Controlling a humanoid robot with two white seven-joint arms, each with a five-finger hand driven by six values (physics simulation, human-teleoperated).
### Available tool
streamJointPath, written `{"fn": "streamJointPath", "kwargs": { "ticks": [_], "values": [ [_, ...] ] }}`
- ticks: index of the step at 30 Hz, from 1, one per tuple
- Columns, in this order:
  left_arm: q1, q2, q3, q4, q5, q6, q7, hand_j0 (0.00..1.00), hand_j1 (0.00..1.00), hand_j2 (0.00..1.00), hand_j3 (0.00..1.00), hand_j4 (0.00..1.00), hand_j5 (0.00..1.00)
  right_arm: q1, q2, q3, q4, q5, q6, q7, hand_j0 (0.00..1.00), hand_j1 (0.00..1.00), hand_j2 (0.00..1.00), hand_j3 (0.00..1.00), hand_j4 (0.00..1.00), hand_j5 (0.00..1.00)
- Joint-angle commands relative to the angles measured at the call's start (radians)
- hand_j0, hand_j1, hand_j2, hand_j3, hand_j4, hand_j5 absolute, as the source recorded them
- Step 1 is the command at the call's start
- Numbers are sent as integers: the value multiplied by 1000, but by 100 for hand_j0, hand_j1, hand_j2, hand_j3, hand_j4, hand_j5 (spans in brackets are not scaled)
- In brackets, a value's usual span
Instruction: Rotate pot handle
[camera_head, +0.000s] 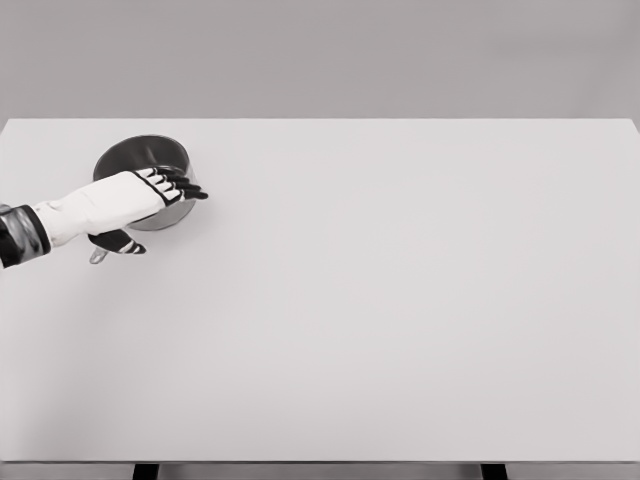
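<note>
One hand only is working in this frame: the left hand (135, 200), its arm entering from the left edge at mid-height. The right arm is not showing anywhere.

The pot (143, 160), dark metal and open-topped, is sitting at the upper left of the frame, near the far left corner of the white table (400, 320). The pot handle (98, 255) is peeking out low and left of the pot body, below the wrist; only its end is showing, the rest being hidden under the palm.

The hand is lying across the pot's near rim, four dark fingertips (188, 189) extending rightward over the rim, fairly straight and close together. The thumb (120, 243) is dropping below the palm, toward the handle. Whether thumb and palm are actually closing on the handle cannot be told, since the palm is covering the contact.

Judgement: the hand is sitting over the handle's root, where a sideways push would swing the pot about its base. The fingers seem to be bracing along the rim rather than gripping it. The risk is the pot sliding instead of turning.
</note>
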Motion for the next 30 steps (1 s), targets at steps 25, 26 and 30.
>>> {"fn": "streamJointPath", "kwargs": {
  "ticks": [25,26,30],
  "values": [
    [15,28,25,6,3,104,1,100,100,100,100,100,100,0,0,0,0,0,0,0,100,100,100,100,100,100],
    [15,30,25,8,3,104,1,100,100,100,100,100,100,0,0,0,0,0,0,0,100,100,100,100,100,100],
    [15,32,37,8,3,121,-1,100,100,100,100,100,100,0,0,0,0,0,0,0,100,100,100,100,100,100]
  ]
}}
